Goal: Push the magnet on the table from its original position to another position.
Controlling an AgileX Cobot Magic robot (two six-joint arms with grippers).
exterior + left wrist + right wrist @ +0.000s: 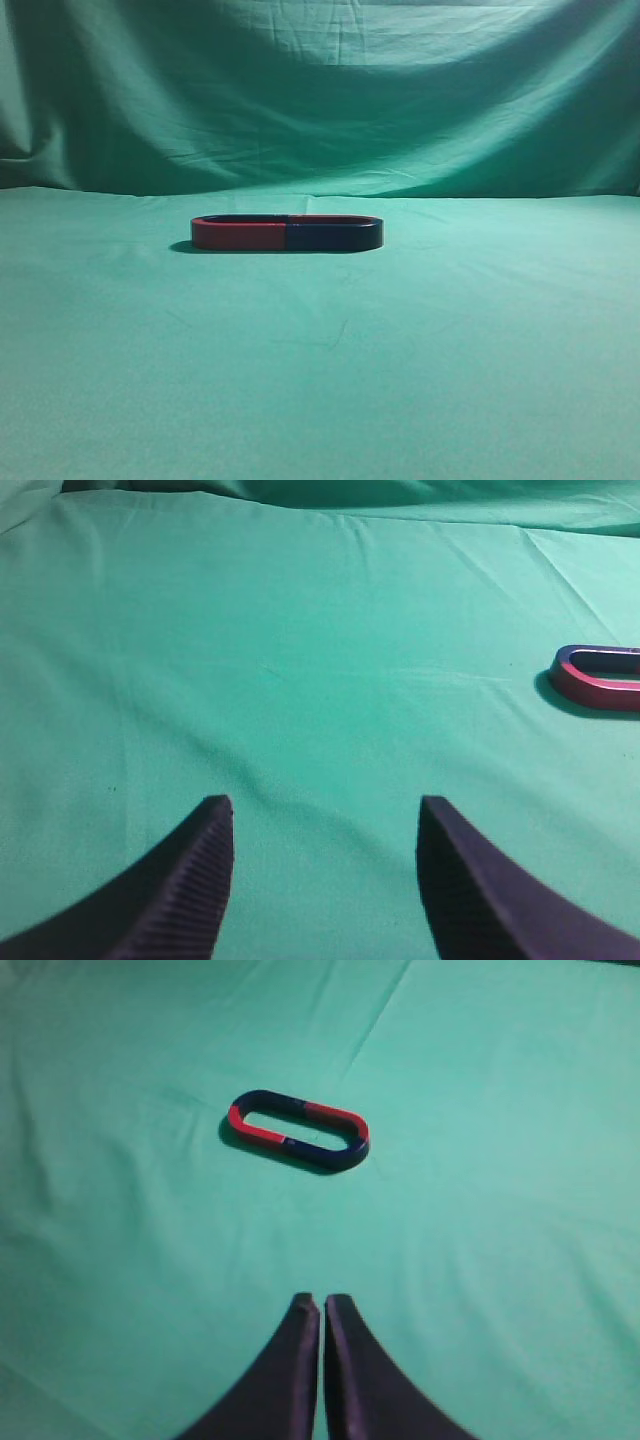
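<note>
Two U-shaped magnets are lying end to end on the green-draped bench, forming one closed oval a little back of its middle, nearer the far edge than the near one. In the exterior view the magnet on the right half of the oval is navy in front and red behind, with the magnet butting against it on the left red in front and navy behind.

The right claw is hanging with its fingertips pressed together, pointing toward the oval from the near side and well apart from it. The left claw is hanging with its fingers spread over bare cloth toward the left edge, the left end of the oval showing only at the margin of its view.

No contact is being made yet, so the push appears not to have begun. The closed right claw looks the better tool: its joined tips would make a single blunt pusher. A good push probably means coming in low, just above the cloth, meeting one magnet's side squarely and sliding it slowly. The likely snag is that the two magnets may be clinging, so the other one could be dragged along, and the loose cloth could bunch ahead of the tips.
</note>
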